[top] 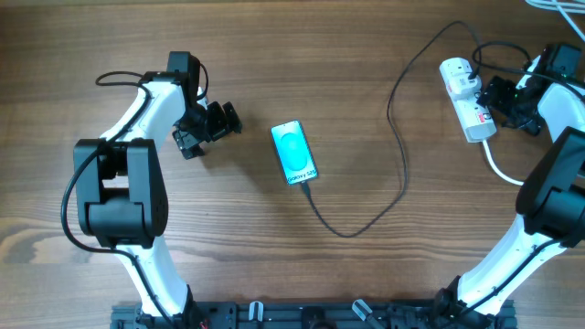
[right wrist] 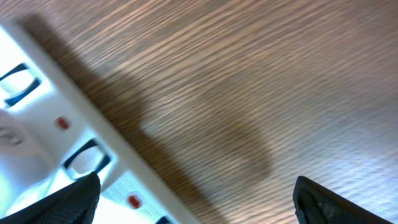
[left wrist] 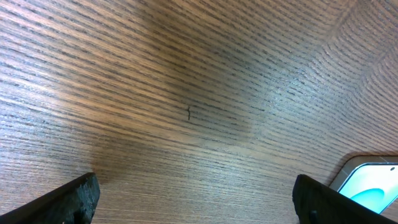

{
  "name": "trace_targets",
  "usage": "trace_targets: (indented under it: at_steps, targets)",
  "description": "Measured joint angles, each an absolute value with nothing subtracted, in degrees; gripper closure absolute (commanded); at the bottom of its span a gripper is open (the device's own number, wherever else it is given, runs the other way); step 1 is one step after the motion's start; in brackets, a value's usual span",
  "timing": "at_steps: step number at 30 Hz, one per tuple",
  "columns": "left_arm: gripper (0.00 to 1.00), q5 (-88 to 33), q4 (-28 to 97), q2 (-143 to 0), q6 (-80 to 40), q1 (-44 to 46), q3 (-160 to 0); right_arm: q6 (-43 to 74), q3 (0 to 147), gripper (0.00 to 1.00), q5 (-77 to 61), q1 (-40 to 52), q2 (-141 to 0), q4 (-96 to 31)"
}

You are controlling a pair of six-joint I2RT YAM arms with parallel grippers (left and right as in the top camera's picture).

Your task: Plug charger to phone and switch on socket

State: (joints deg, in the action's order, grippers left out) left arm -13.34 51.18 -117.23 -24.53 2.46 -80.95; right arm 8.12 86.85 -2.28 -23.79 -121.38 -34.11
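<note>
Both spread wide and empty, the right gripper [top: 494, 100] hovers just beside the socket [top: 464, 108], and the left gripper [top: 208, 131] is near the phone [top: 294, 153], whose near end meets the charger [top: 403, 174].

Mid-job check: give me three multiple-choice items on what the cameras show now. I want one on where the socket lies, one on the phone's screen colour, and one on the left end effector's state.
1. Where does the socket lie?
A. At the far right, by the right end effector.
B. At the centre.
C. At the far left.

2. What colour is the screen of the phone?
A. Red.
B. Teal-blue.
C. Black.

3. What state is the left end effector in?
A. Shut on the phone.
B. Shut on the socket.
C. Open, holding nothing.

Answers:
1 A: the overhead view shows the socket at the right edge, next to that end effector.
2 B: the screen glows teal-blue in the overhead view.
3 C: its wrist view shows the fingers wide apart with nothing between them.
</note>
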Motion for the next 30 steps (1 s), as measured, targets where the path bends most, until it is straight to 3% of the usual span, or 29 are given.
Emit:
trace_targets:
  at_steps: [30]
  targets:
    - [0.00, -13.3, 51.2, -117.2, -24.5, 2.5, -80.9, 9.8, 85.0, 0.00, -6.2, -23.8, -121.4, -28.2]
